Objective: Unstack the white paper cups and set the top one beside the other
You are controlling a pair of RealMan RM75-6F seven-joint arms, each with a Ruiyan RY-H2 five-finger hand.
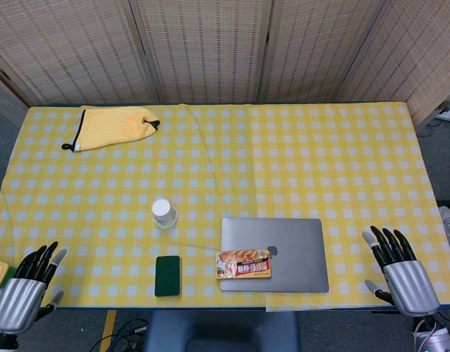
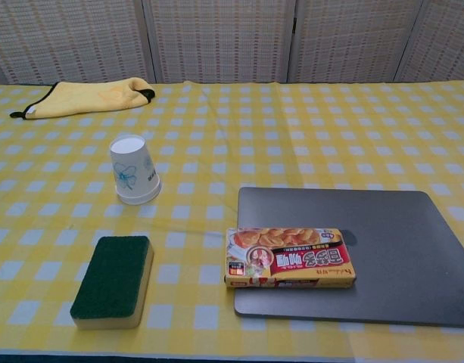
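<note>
We're at the near edge of the table with both hands waiting: our left hand (image 1: 26,286) sits at the left corner, fingers spread and holding nothing, and our right hand (image 1: 401,271) rests at the right corner, just as open and empty. The stack of white paper cups (image 2: 133,170), upside down with a faint blue flower print, stands left of centre on the yellow-and-white checked tablecloth (image 1: 320,161), well apart from both hands. We judge the reach hasn't begun. To do it well, we'd pin the lower rim with one hand and pinch the top cup lightly, since thin paper walls crush easily. Nearby lie a soft green-and-yellow sponge (image 2: 114,281), a smooth grey closed laptop (image 2: 368,249) carrying a glossy cardboard food box (image 2: 290,258), and a limp yellow cloth (image 1: 114,126) at the far side.
</note>
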